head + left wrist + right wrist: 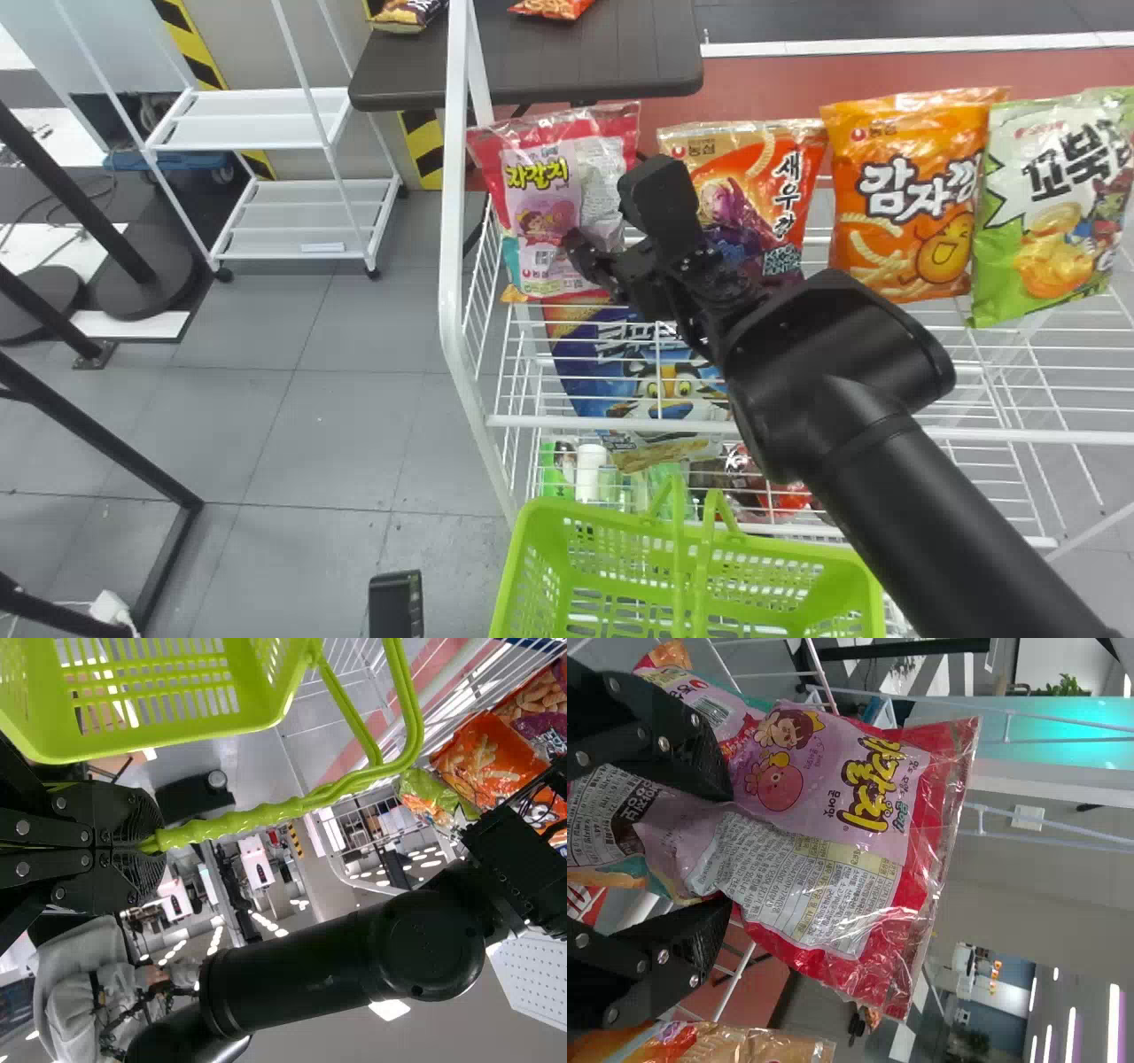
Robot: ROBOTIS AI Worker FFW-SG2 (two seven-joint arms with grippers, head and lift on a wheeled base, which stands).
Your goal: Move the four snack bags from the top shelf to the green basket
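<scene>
At 5 o'clock in the head view sits the lime-green slatted plastic basket (521, 576); the left gripper (151, 843) pinches its handle (266, 818). At 12, on the white wire rack (452, 266), the right gripper's (609, 219) fingers stand spread at a crinkly pink-red snack bag (554, 199) with yellow lettering and a barcode. Toward 2 to 3 stand glossy orange-red (740, 190), orange (912, 195) and green (1050, 213) bags, boldly lettered.

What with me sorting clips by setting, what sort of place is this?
Probably a mock shop for robot trials: snack bags on a wire shelf, a green basket, hazard striping behind.
</scene>
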